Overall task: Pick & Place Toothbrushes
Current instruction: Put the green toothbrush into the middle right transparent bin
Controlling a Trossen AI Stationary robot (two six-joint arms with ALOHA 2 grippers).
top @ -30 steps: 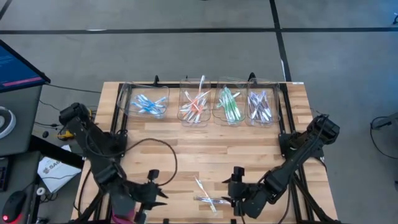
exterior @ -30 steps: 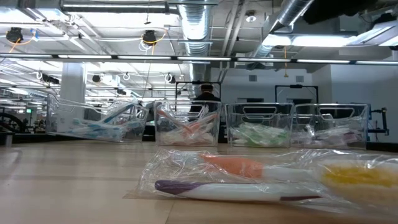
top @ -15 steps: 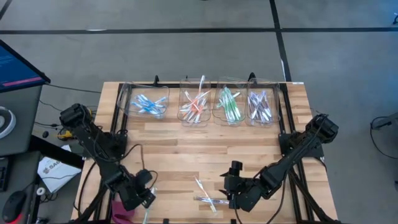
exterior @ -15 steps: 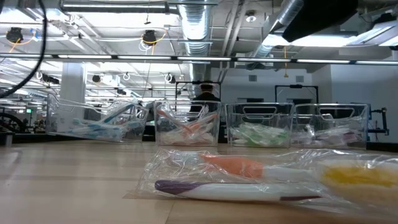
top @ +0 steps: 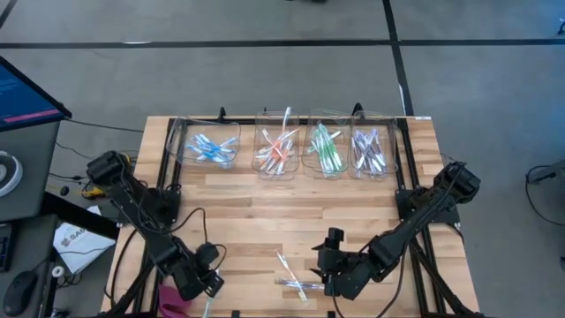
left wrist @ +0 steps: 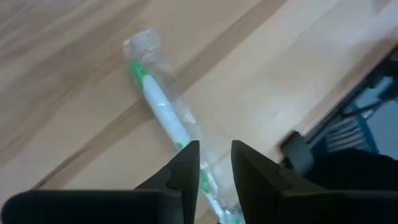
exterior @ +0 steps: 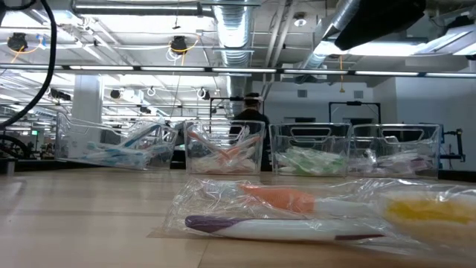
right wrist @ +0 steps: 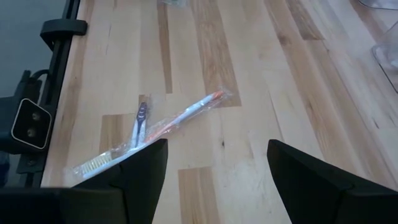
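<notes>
At the table's near left edge, the left gripper (left wrist: 214, 180) hovers over the end of a green-accented toothbrush (left wrist: 163, 109) in a clear wrapper with narrowly set fingers, the brush lying on the wooden table (top: 265, 212) beside the edge. The right gripper (top: 328, 269) hovers with fingers spread wide, holding nothing, just beside two wrapped toothbrushes (top: 290, 274), one orange and one purple, lying crossed near the front middle. Along the far edge, four clear bins (top: 285, 146) hold more toothbrushes sorted by blue, orange, green and purple.
</notes>
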